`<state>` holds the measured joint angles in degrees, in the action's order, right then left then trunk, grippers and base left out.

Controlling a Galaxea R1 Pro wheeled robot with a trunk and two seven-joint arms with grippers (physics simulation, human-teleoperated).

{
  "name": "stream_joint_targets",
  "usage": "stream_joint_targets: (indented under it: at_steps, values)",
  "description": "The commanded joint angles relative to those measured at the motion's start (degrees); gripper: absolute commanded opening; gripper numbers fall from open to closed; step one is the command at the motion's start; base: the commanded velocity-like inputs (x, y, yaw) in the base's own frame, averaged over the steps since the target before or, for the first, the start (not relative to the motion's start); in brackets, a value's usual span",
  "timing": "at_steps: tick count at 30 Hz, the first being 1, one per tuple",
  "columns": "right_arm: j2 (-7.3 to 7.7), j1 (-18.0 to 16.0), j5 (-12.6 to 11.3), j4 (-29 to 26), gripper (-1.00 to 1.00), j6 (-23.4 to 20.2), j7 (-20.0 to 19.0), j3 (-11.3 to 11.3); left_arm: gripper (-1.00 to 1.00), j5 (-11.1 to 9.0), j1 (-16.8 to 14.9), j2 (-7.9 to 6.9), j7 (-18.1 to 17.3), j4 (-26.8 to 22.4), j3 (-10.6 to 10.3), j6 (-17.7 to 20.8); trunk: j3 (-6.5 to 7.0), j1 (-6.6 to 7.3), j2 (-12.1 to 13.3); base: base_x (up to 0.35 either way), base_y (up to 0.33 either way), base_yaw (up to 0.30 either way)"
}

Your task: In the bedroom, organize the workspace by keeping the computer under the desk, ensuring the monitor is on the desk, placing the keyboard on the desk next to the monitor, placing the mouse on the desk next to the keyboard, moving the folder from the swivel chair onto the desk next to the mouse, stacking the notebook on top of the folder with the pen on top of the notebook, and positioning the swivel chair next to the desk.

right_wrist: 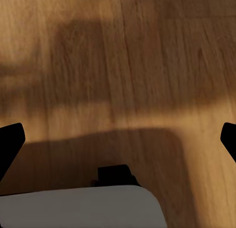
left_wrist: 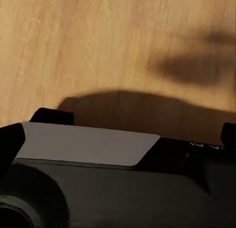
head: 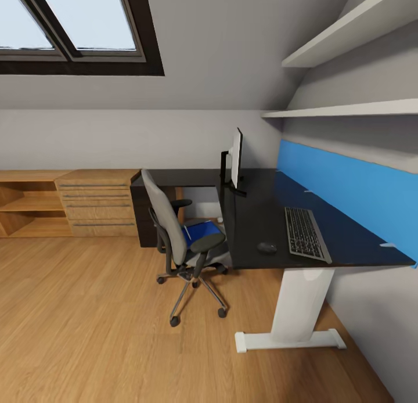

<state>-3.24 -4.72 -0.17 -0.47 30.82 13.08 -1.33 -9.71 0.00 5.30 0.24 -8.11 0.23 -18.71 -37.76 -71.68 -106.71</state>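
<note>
The L-shaped black desk [head: 255, 217] stands against the right wall in the head view. On it the monitor [head: 236, 158] stands edge-on near the corner. The keyboard [head: 305, 233] lies toward the near end, and the small black mouse [head: 267, 247] lies just left of it. The grey swivel chair [head: 168, 223] stands at the desk's left edge with the blue folder [head: 204, 231] on its seat. A thin pale strip [head: 187, 231] lies on the folder; I cannot tell whether it is the notebook or the pen. The computer is hidden. My left gripper [left_wrist: 118, 134] and right gripper [right_wrist: 118, 139] both hang open over bare floor.
A blue back panel [head: 348, 188] runs along the desk's far side, with two white wall shelves [head: 348, 110] above it. A wooden drawer unit [head: 145, 217] and low wooden shelving [head: 58, 205] line the back wall. The white pedestal foot [head: 290, 339] juts onto the wooden floor [head: 87, 321].
</note>
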Motion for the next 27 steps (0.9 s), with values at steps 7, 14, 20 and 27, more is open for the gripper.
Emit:
stream_joint_targets:
  at_steps: [7, 14, 20, 27]
  values:
    - [-0.02, -0.03, 0.00, 0.03, 1.00, 0.12, 0.26, -0.16, 1.00, -0.36, 0.00, -0.94, 0.05, 0.82, 0.14, -0.17, -1.31, -1.54, -2.84, 0.000, 0.000, 0.000]
    - [-0.02, -0.03, 0.00, 0.03, 1.00, 0.12, 0.26, -0.16, 1.00, -0.16, 0.00, -1.47, 0.32, 0.49, -0.06, -0.18, -2.57, -3.08, -5.65, 0.000, 0.000, 0.000]
    - [-0.02, -0.03, -0.02, 0.03, 1.00, 0.14, 0.26, -0.16, 1.00, -0.06, 0.00, -2.13, 0.46, -1.34, -0.13, -0.09, -3.65, -4.39, -8.06, 0.000, 0.000, 0.000]
    - [-0.14, -0.03, -0.09, -0.17, 1.00, 0.24, 0.24, -0.14, 1.00, -0.04, 0.00, -2.60, 0.43, -3.59, -0.14, -0.06, -3.82, -4.61, -8.46, 0.000, 0.000, 0.000]
